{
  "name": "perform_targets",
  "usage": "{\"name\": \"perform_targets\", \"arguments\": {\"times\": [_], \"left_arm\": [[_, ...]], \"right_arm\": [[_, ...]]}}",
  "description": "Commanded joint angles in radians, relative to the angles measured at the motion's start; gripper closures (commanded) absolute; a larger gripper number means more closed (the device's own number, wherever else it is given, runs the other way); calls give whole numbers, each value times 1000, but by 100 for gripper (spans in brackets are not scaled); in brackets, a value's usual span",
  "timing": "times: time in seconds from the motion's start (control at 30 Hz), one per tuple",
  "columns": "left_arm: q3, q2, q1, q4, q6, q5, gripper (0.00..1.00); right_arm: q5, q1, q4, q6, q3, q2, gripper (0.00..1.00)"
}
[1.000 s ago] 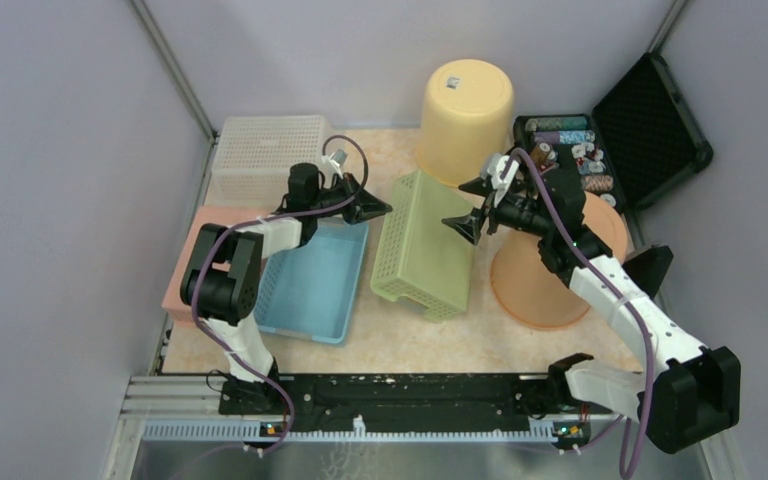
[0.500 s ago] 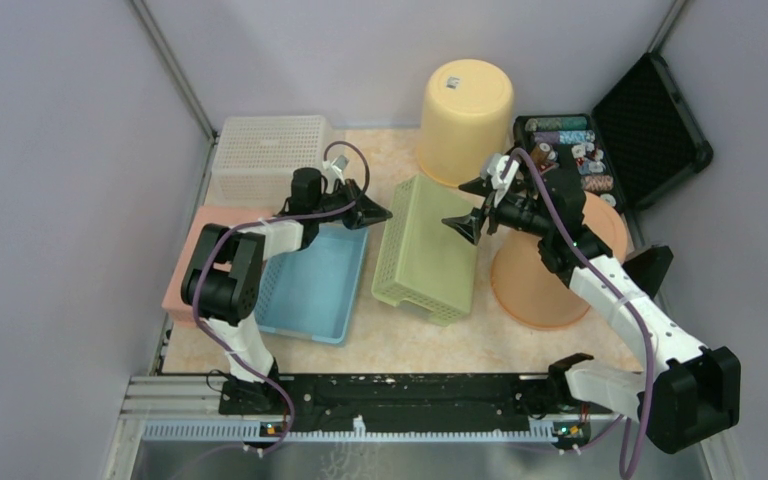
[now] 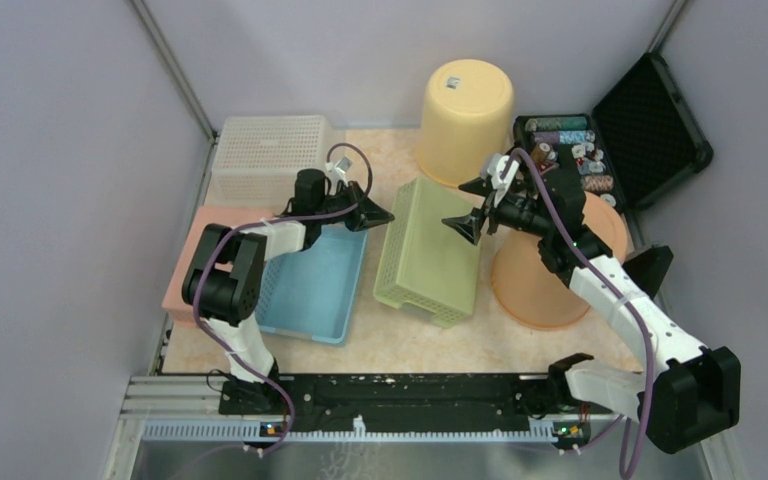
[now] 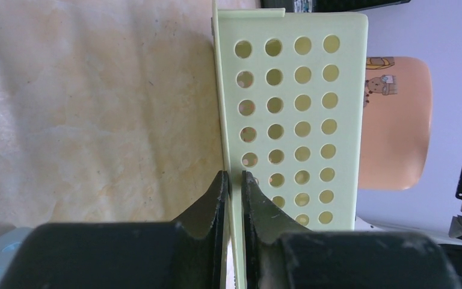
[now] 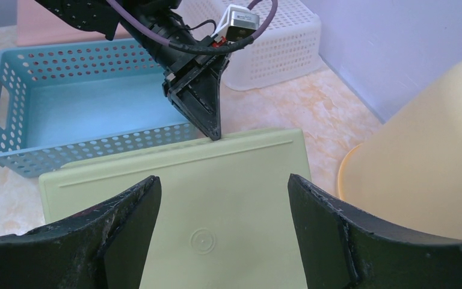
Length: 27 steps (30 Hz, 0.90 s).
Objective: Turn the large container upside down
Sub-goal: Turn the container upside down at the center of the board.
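Observation:
The large container [image 3: 425, 255] is a pale green perforated basket lying bottom up in the middle of the table, its flat base facing upward. My left gripper [image 3: 388, 214] sits at its far left rim. In the left wrist view the jaws [image 4: 236, 176] are shut on that thin rim of the green container [image 4: 301, 108], one finger on each side. My right gripper [image 3: 468, 205] hovers open over the container's right edge. The right wrist view shows wide-spread fingers [image 5: 222, 179] above the smooth green base [image 5: 216, 205], touching nothing.
An upturned yellow bucket [image 3: 465, 105] stands behind the container and an orange one [image 3: 550, 285] to its right. A blue basket [image 3: 310, 285], a white basket [image 3: 268, 150] and a pink bin [image 3: 185, 270] crowd the left. An open black case [image 3: 600, 140] sits at back right.
The green container has shifted slightly right and lies flatter. My left gripper moved down slightly and its jaws eased a little. The right arm has stayed still.

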Motion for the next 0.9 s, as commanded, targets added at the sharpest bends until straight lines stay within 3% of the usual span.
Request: {"name": "perform_targets", "arguments": {"times": [0.0,0.87], "left_arm": [[15,-41,-7,-40,64,-40,86],[64,-45,-43,-150,167,-112,84]], "right_arm": [[-20,-6,50,-10,-1,-7,23],[-22,-5,48,-13,-1,-9,23]]}}
